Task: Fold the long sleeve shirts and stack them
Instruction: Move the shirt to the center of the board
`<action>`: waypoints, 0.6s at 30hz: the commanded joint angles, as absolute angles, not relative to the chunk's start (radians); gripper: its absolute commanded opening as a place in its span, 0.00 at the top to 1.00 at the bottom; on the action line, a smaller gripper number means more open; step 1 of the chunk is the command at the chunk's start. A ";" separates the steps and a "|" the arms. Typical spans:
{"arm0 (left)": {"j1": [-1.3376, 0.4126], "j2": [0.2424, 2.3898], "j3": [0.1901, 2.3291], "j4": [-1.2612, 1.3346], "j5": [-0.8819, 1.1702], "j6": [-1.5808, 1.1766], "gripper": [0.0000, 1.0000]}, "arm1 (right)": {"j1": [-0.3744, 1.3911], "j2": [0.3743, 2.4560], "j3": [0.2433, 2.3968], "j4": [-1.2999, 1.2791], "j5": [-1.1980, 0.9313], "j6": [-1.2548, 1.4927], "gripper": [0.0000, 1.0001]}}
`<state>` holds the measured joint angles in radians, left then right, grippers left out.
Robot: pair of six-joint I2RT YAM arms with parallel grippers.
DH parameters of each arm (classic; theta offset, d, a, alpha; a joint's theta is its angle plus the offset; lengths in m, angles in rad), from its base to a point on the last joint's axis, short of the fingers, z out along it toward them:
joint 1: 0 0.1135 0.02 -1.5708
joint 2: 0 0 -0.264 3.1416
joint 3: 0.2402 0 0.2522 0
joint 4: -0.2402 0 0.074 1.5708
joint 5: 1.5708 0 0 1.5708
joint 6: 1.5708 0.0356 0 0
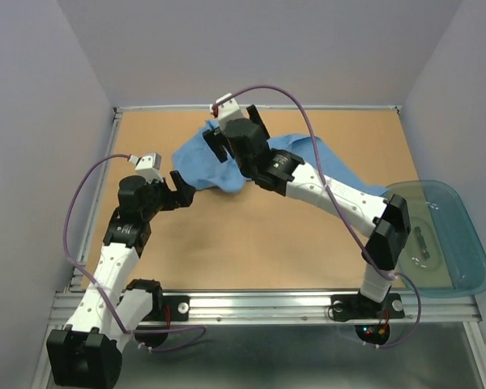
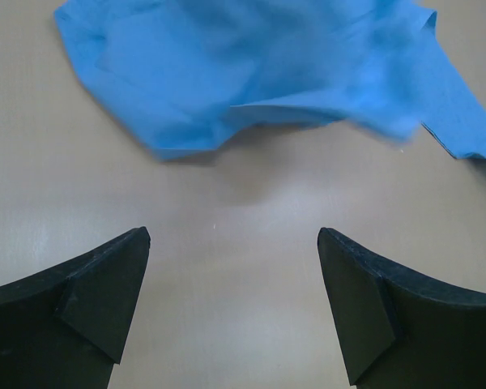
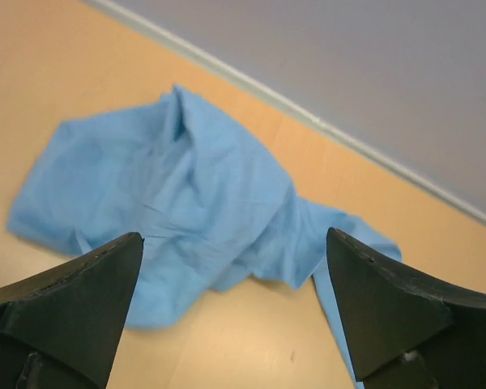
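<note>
One light blue long sleeve shirt [image 1: 202, 166] lies crumpled on the tan table at the back middle, with a sleeve trailing right toward the tub. It fills the top of the left wrist view [image 2: 251, 73] and the middle of the right wrist view [image 3: 170, 203]. My left gripper [image 1: 185, 188] is open and empty, well above bare table just left of the shirt's near edge, its fingertips [image 2: 130, 251] apart from the cloth. My right gripper [image 1: 227, 134] is open and empty, held above the shirt, its fingers [image 3: 364, 275] spread wide.
A translucent teal plastic tub [image 1: 470, 243] stands at the table's right edge, with a small dark item in it. Grey walls close off the back and both sides. A metal rail [image 1: 259, 304] runs along the near edge.
</note>
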<state>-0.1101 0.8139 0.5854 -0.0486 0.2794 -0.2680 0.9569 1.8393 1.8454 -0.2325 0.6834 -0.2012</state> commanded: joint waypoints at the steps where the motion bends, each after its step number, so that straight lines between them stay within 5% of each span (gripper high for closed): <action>1: -0.110 0.788 0.592 -0.018 0.264 -0.259 0.04 | 0.954 1.662 1.695 -0.179 0.682 -0.031 0.00; 6: -0.110 0.792 0.591 -0.018 0.267 -0.262 0.03 | 0.835 1.522 1.482 -0.210 0.744 0.081 0.00; 12: -0.112 0.824 0.581 -0.006 0.290 -0.293 0.04 | 0.429 1.381 1.203 -0.298 0.424 0.434 0.08; 18: -0.112 0.933 0.615 -0.005 0.333 -0.391 0.03 | 0.258 1.476 1.092 -0.296 0.261 0.567 0.09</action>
<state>-0.1101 0.8871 0.5858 -0.0406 0.2970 -0.3279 0.2928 1.4204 1.1397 -0.2909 0.4160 0.4248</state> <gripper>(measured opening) 0.967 0.915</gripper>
